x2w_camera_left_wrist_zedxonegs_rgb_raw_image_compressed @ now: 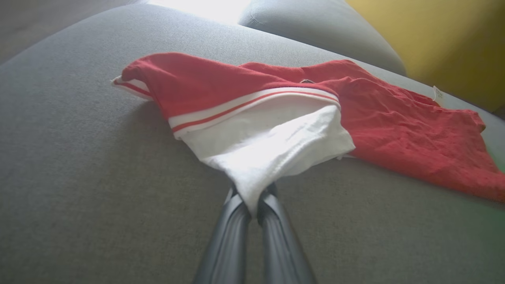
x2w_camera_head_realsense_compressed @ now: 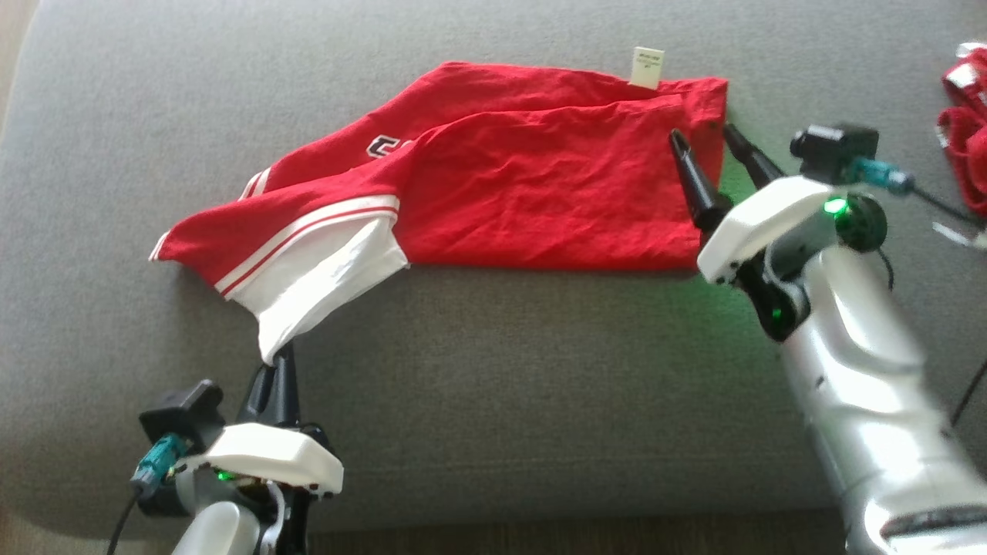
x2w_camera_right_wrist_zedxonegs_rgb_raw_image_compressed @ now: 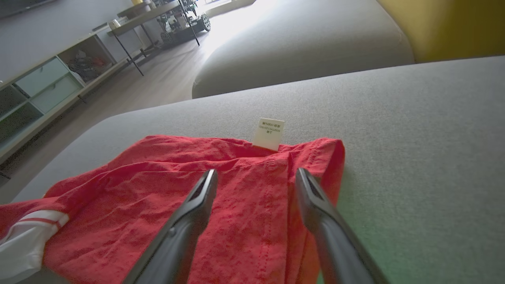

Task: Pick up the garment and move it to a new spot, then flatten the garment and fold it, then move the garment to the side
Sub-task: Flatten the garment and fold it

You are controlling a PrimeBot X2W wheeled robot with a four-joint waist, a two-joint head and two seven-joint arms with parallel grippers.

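The grey sofa [x2w_camera_head_realsense_compressed: 493,385] is carrying the red shirt [x2w_camera_head_realsense_compressed: 540,193], which is lying rumpled across its middle. Flattening is probably underway: the left gripper [x2w_camera_head_realsense_compressed: 276,361] is pinching the white sleeve [x2w_camera_head_realsense_compressed: 324,270] tip tightly, while the right gripper [x2w_camera_head_realsense_compressed: 703,136] is hanging wide open over the hem, holding nothing. Next it needs to close there and pull outward. Folds are half-hiding the chest lettering [x2w_camera_head_realsense_compressed: 379,146].

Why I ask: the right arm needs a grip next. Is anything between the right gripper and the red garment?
Nothing visible does. The right gripper is open, its fingers poised over the right edge of the garment, near the white label.
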